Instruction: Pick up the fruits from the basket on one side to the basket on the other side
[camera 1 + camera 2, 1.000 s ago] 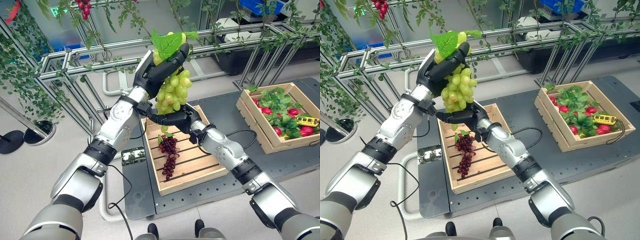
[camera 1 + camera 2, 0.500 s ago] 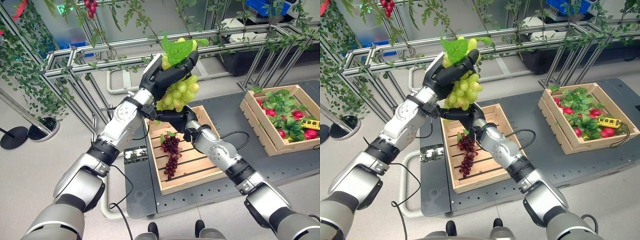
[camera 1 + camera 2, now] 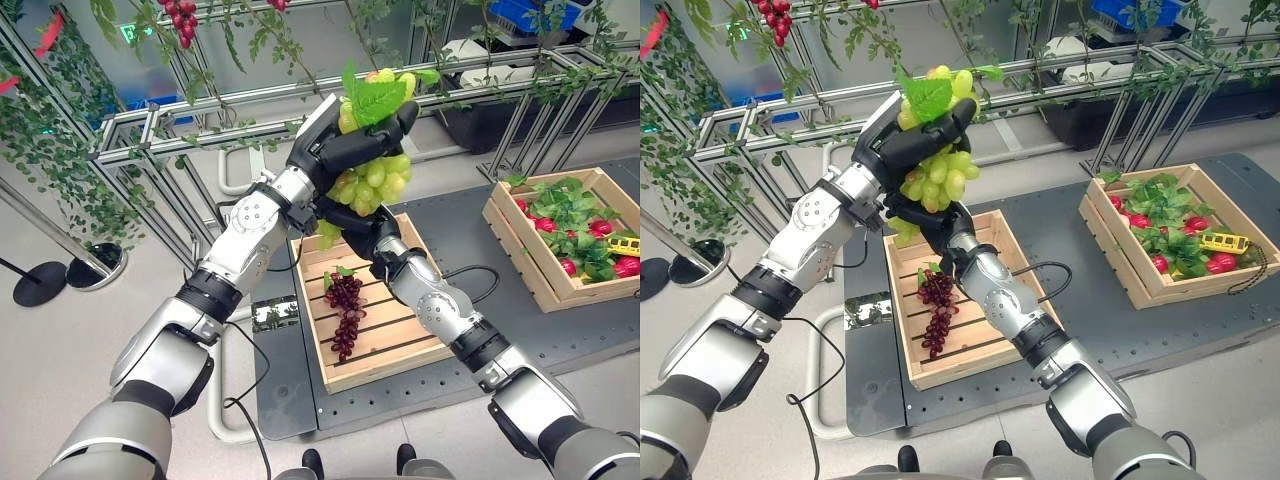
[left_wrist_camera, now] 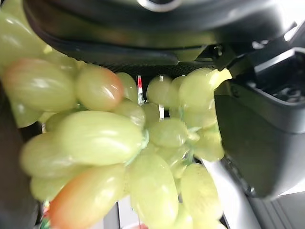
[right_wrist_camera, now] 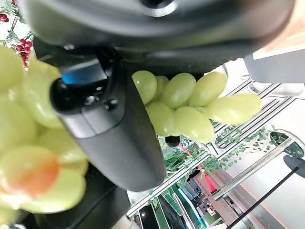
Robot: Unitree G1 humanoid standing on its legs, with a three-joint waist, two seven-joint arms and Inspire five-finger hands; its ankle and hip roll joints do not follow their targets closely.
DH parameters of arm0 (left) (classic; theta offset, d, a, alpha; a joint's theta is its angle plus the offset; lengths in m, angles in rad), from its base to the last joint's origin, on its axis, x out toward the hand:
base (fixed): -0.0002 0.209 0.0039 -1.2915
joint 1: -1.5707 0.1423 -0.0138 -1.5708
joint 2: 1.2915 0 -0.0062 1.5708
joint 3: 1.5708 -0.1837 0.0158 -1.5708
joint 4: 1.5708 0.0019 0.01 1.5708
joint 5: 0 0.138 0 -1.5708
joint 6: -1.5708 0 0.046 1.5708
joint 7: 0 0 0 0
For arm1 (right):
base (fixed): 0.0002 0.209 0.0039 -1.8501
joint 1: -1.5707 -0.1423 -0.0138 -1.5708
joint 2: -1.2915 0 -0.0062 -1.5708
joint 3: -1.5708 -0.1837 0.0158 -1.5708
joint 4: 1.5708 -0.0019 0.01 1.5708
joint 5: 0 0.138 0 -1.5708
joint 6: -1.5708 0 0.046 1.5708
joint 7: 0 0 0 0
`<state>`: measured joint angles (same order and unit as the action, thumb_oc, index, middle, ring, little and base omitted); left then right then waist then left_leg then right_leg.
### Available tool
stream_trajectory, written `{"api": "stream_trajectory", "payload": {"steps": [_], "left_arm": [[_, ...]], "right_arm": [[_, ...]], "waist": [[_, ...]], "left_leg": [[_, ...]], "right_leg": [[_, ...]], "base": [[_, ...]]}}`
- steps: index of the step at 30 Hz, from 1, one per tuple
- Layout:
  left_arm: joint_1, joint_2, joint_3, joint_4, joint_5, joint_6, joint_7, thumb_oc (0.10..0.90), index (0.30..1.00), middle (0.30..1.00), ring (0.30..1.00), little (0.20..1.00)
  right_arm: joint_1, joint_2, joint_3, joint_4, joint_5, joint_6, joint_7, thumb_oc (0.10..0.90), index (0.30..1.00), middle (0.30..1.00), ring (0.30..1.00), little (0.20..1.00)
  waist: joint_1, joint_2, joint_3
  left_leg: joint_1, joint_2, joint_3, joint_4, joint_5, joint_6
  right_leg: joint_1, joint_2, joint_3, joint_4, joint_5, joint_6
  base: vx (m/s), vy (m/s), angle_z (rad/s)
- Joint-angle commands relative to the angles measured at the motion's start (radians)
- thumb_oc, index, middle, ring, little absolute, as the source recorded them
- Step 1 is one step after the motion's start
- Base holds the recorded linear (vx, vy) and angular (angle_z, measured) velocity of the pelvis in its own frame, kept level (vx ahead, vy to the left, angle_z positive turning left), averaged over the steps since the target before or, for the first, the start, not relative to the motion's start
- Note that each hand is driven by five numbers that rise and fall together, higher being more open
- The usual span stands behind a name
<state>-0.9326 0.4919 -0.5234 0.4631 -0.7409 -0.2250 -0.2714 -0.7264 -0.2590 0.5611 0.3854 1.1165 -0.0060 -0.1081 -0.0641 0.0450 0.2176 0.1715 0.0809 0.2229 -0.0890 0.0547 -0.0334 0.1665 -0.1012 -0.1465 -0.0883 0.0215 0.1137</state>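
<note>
While the left hand [image 3: 345, 150] clamped the green grape bunch [image 3: 375, 180] at upper centre, the right hand [image 3: 352, 225] cupped it, fingers curled beneath.

Pale green grapes [image 3: 372, 180] with a bright green leaf [image 3: 377, 98], dark purple grapes [image 3: 345, 312], tan wooden crate [image 3: 402, 348].

the green grapes [image 3: 372, 180] still sit about as high, and the right hand [image 3: 345, 222] is closer beneath the left hand [image 3: 345, 148].
</note>
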Motion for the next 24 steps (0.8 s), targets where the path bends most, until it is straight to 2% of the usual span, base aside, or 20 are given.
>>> {"api": "stream_trajectory", "payload": {"steps": [1, 7, 13, 15, 18, 24], "left_arm": [[-0.069, -0.022, -0.018, 0.145, 0.011, -0.052, -0.011, 0.800, 0.900, 0.900, 0.900, 0.900], [-0.074, 0.000, -0.017, 0.148, -0.028, -0.073, -0.088, 0.800, 0.900, 0.900, 0.900, 0.900], [-0.052, 0.008, 0.001, 0.128, -0.052, -0.064, -0.106, 0.800, 0.900, 0.900, 0.900, 0.900], [-0.049, 0.014, 0.006, 0.128, -0.085, -0.082, -0.138, 0.800, 0.900, 0.900, 0.900, 0.900], [-0.036, 0.006, 0.042, 0.099, -0.219, -0.107, -0.216, 0.800, 0.900, 0.900, 0.900, 0.900], [-0.002, -0.020, 0.111, 0.030, -0.310, -0.126, -0.249, 0.800, 0.900, 0.900, 0.900, 0.900]], "right_arm": [[-0.096, 0.093, -0.101, -0.021, 0.055, -0.204, 0.078, 0.400, 0.300, 0.300, 0.300, 0.300], [-0.100, 0.074, -0.110, -0.013, 0.060, -0.194, 0.085, 0.400, 0.300, 0.300, 0.300, 0.300], [-0.086, 0.063, -0.116, -0.021, 0.054, -0.172, 0.076, 0.400, 0.300, 0.300, 0.300, 0.300], [-0.087, 0.056, -0.118, -0.022, 0.050, -0.164, 0.080, 0.400, 0.300, 0.300, 0.300, 0.300], [-0.089, 0.040, -0.128, -0.023, 0.029, -0.148, 0.082, 0.400, 0.300, 0.300, 0.300, 0.300], [-0.080, 0.020, -0.139, -0.022, -0.029, -0.118, 0.067, 0.400, 0.300, 0.300, 0.300, 0.300]], "waist": [[0.020, -0.013, -0.186], [0.020, -0.016, -0.187], [0.020, -0.019, -0.190], [0.020, -0.021, -0.190], [0.020, -0.023, -0.192], [0.018, -0.033, -0.198]], "left_leg": [[0.025, 0.012, -0.011, 0.002, -0.117, -0.013], [0.027, 0.016, -0.010, 0.002, -0.118, -0.014], [0.030, 0.018, -0.011, 0.002, -0.119, -0.014], [0.030, 0.019, -0.012, 0.002, -0.119, -0.015], [0.032, 0.019, -0.015, 0.002, -0.123, -0.015], [0.035, 0.022, -0.015, 0.002, -0.126, -0.017]], "right_leg": [[-0.013, -0.050, -0.038, 0.001, -0.022, -0.008], [-0.011, -0.049, -0.039, 0.001, -0.024, -0.009], [-0.008, -0.048, -0.038, 0.001, -0.027, -0.010], [-0.008, -0.049, -0.036, 0.001, -0.026, -0.010], [-0.006, -0.049, -0.034, 0.001, -0.027, -0.011], [-0.002, -0.046, -0.029, 0.001, -0.030, -0.014]], "base": [[0.00, 0.000, 0.00], [0.00, 0.000, 0.00], [0.01, 0.002, 0.00], [0.02, 0.005, 0.00], [0.04, 0.010, 0.00], [0.03, 0.005, -0.01]]}}
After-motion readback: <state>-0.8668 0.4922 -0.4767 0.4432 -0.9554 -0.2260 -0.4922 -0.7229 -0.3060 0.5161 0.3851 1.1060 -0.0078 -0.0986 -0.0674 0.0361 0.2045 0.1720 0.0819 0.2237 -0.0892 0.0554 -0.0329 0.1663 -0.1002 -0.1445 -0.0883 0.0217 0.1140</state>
